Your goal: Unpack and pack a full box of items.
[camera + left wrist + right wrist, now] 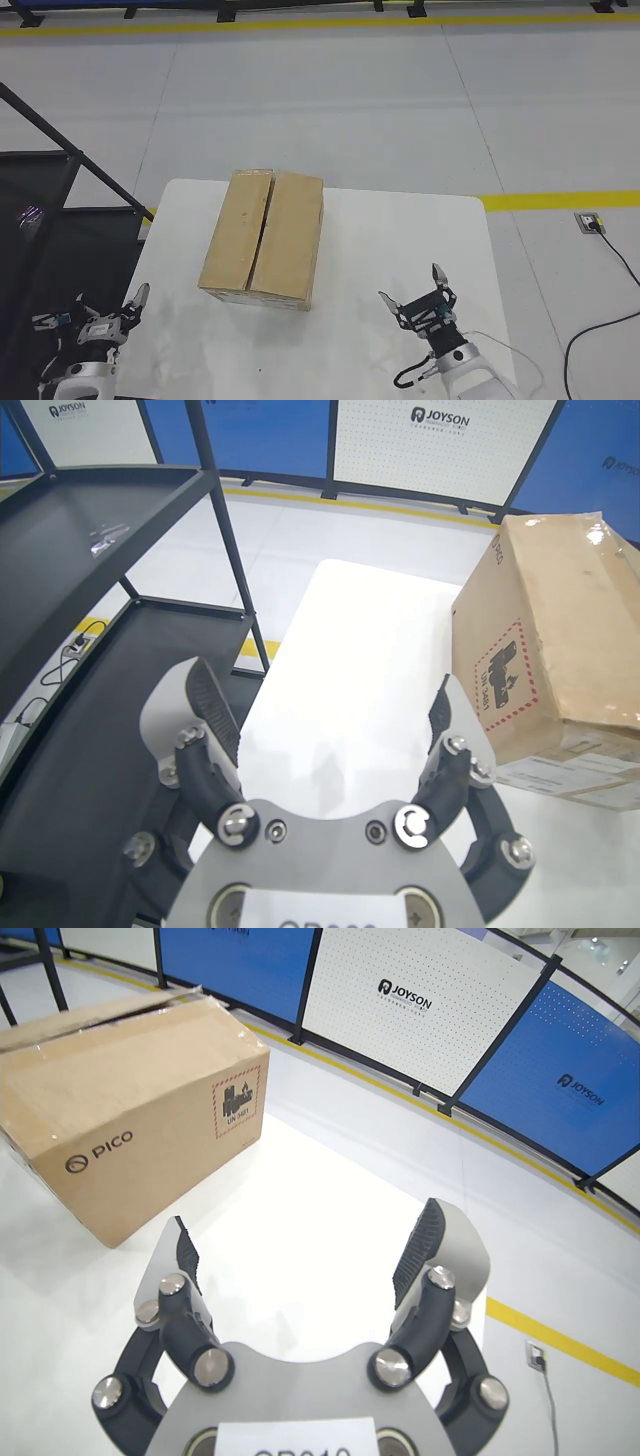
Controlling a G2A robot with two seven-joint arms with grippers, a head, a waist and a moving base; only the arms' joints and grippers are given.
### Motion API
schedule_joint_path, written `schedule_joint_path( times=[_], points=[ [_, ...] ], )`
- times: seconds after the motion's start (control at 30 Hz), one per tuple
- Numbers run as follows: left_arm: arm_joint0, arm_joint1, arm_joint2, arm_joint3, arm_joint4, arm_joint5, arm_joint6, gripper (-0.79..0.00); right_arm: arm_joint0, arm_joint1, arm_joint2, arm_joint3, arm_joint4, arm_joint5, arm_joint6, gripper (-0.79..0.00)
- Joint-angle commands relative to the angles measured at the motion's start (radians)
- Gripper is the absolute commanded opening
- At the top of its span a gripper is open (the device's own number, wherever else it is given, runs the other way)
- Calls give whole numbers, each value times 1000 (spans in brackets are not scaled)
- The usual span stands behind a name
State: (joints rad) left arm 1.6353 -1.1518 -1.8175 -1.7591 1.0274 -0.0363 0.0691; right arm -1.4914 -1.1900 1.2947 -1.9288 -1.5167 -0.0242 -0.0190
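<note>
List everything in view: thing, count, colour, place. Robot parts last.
cardboard box: 1, brown, on the table toward its far left, top flaps folded down
table: 1, white, in front of the robot
shelf rack: 1, black, on the floor left of the table
pegboard panels: several, white and blue, standing along the far side of the room
floor tape: lines, yellow, on the grey floor beyond and right of the table
floor socket: 1, pale with a dark cable, on the floor right of the table
left gripper: 1, silver and black, open, empty, at the table's near left edge
right gripper: 1, silver and black, open, empty, over the table's near right
</note>
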Motion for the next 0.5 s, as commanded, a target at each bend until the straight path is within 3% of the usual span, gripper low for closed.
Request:
schedule_joint_path(
  times=[0.0, 0.23, 0.47],
  points=[
    [-44, 0, 25, 13, 20, -22, -5, 0, 18, -2, 5, 28, 73, -18, -52, 0],
    [-260, 1, 116, 161, 76, -73, -45, 0, 34, -5, 18, 71, 119, -64, -116, 0],
    [-475, -4, 202, 320, 127, -76, -76, 0, -36, -2, 79, 69, 152, -65, -194, 0]
  ],
)
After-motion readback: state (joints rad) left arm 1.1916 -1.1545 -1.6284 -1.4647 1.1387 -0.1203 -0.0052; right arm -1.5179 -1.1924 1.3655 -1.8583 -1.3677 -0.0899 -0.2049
